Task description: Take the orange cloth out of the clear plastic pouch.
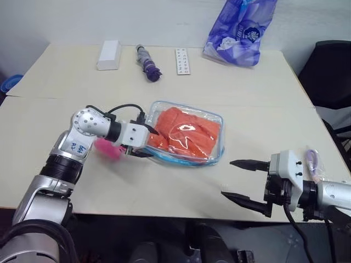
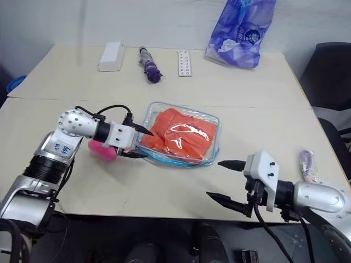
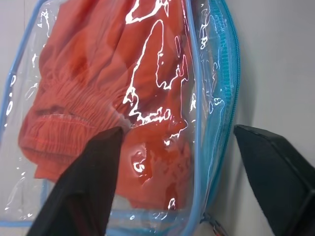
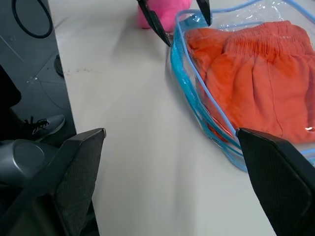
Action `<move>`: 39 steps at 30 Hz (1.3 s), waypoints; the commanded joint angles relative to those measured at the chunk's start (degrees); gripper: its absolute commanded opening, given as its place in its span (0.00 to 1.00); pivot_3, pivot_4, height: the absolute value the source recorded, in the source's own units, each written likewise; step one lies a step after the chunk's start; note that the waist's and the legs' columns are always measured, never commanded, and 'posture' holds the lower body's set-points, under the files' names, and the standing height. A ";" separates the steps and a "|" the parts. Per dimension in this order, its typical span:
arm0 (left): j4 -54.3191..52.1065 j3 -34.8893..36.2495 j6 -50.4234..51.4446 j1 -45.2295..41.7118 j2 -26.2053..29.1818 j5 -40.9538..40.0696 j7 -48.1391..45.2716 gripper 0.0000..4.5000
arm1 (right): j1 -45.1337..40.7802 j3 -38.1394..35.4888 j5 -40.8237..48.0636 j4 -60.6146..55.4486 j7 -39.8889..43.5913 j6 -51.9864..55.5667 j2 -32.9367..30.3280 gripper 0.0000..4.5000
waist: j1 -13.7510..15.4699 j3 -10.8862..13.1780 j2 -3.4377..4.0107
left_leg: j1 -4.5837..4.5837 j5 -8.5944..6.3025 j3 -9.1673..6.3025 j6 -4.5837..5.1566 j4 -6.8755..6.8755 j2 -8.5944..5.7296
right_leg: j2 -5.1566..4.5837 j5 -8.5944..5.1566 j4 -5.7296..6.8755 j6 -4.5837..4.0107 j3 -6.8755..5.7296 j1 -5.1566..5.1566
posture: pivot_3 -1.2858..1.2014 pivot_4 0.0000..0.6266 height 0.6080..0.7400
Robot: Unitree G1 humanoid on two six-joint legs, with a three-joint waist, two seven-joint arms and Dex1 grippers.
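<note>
Currently your orange cloth (image 1: 185,135) sits fully inside the clear plastic pouch (image 1: 215,118), mid-table. Your left gripper (image 1: 143,141) is spread open at the pouch's near-left corner, fingers straddling its blue edge, nothing clamped. Your right gripper (image 1: 245,181) hangs wide open, empty, well apart near the table's front edge.

The clear plastic pouch (image 1: 187,134) is lying flat near the middle of the table (image 1: 164,186), with the orange cloth (image 1: 184,134) sitting inside it. The left gripper (image 1: 143,141) is reaching to the pouch's left edge, its fingers standing either side of that corner. A fluffy charm (image 1: 107,148) is lying just left of the pouch, under that arm. The right gripper (image 1: 245,183) is hovering to the pouch's right and nearer the table's front edge, well apart from it. Behind the pouch, along the far side, a box (image 1: 109,55), a folded umbrella (image 1: 147,63), a remote (image 1: 182,61) and a printed bag (image 1: 239,30) are sitting. A small packet (image 1: 313,162) is lying far right of the pouch.
</note>
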 commanded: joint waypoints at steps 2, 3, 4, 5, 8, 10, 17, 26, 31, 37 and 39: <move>1.35 1.21 -2.26 -2.52 -0.73 -0.51 0.14 0.45 | 0.42 -2.20 0.28 -2.46 -1.37 0.27 0.92 0.99 | -0.01 0.00 0.00 | 0.00 0.00 -0.01 0.00 0.00 0.00 | 0.00 0.00 -0.01 0.00 -0.02 0.02 | 0.52 0.24 1.00; 1.58 1.19 -2.17 -2.63 -1.00 -0.95 -0.40 0.38 | 0.46 -2.27 0.28 -2.53 -1.59 0.32 1.06 0.99 | -0.01 0.00 0.00 | 0.00 0.00 -0.01 0.00 0.00 0.00 | 0.00 0.00 -0.01 0.00 -0.02 0.02 | 0.52 0.24 1.00; 1.59 1.24 -1.58 -2.61 -1.36 -1.88 -1.26 0.31 | 0.48 -2.24 -0.06 -2.49 -1.75 0.28 1.17 0.99 | 0.00 0.00 0.00 | 0.00 0.00 -0.02 0.00 0.00 0.00 | -0.01 0.00 -0.01 0.00 -0.02 0.02 | 0.52 0.24 1.00; 1.51 1.38 -0.65 -2.54 -1.74 -2.82 -1.97 0.25 | 0.56 -2.17 -0.49 -2.39 -1.81 0.22 1.23 0.99 | 0.01 0.00 0.00 | 0.00 0.00 -0.02 0.01 0.00 0.00 | -0.01 0.00 -0.01 0.00 -0.02 0.03 | 0.52 0.24 1.00; -2.75 3.49 13.34 -1.59 -3.65 -9.98 -4.45 0.03 | 0.45 -0.94 -2.88 -1.61 -2.08 -0.02 1.10 0.99 | 0.03 0.00 0.00 | 0.00 0.01 -0.03 0.03 0.00 0.01 | -0.03 0.00 -0.01 0.01 -0.04 0.05 | 0.52 0.24 1.00; -6.66 5.13 23.57 -0.96 -4.42 -15.19 -5.37 0.01 | -0.43 0.54 -5.02 -1.01 -2.46 -0.53 1.29 0.99 | -0.02 0.00 -0.01 | -0.02 0.01 -0.04 0.04 0.01 -0.01 | -0.02 0.00 -0.01 0.01 -0.05 0.05 | 0.52 0.24 1.00; -15.88 8.54 40.61 1.24 -7.52 -19.60 2.57 0.00 | -11.89 15.42 -18.33 3.85 -5.79 -3.07 4.48 0.55 | -0.38 0.00 0.00 | 0.05 0.01 -0.24 0.02 0.02 0.02 | 0.02 0.00 0.03 0.00 0.08 0.05 | 0.52 0.24 1.00; -21.93 6.17 42.36 4.46 -10.61 -18.03 6.74 0.00 | -28.19 33.88 -41.42 18.36 -11.97 -8.80 14.07 0.16 | -0.35 0.00 0.00 | 0.01 0.03 -0.18 0.01 0.06 0.05 | -0.04 0.00 0.04 0.00 0.04 0.03 | 0.52 0.24 1.00; -22.61 5.88 42.92 4.54 -11.60 -18.03 8.02 0.00 | -29.34 34.85 -44.53 21.87 -12.58 -9.24 18.36 0.24 | -0.14 0.00 0.00 | -0.03 0.04 -0.18 -0.01 0.21 0.07 | -0.07 -0.01 0.00 -0.01 -0.14 0.02 | 0.52 0.24 1.00; -22.76 5.49 42.48 4.60 -12.24 -17.81 8.78 0.00 | -29.73 35.81 -48.38 23.63 -12.75 -9.26 21.43 0.65 | -0.22 0.00 0.00 | -0.06 0.04 -0.18 -0.01 0.22 0.09 | -0.07 -0.01 0.02 -0.01 -0.13 0.02 | 0.52 0.24 1.00; -22.75 5.31 42.11 4.56 -12.34 -17.78 8.71 0.00 | -30.02 36.12 -49.01 24.23 -12.43 -9.11 22.03 0.65 | -0.35 0.00 0.00 | -0.05 0.04 -0.18 -0.01 0.23 0.08 | -0.08 -0.01 0.02 -0.01 -0.12 0.03 | 0.52 0.24 1.00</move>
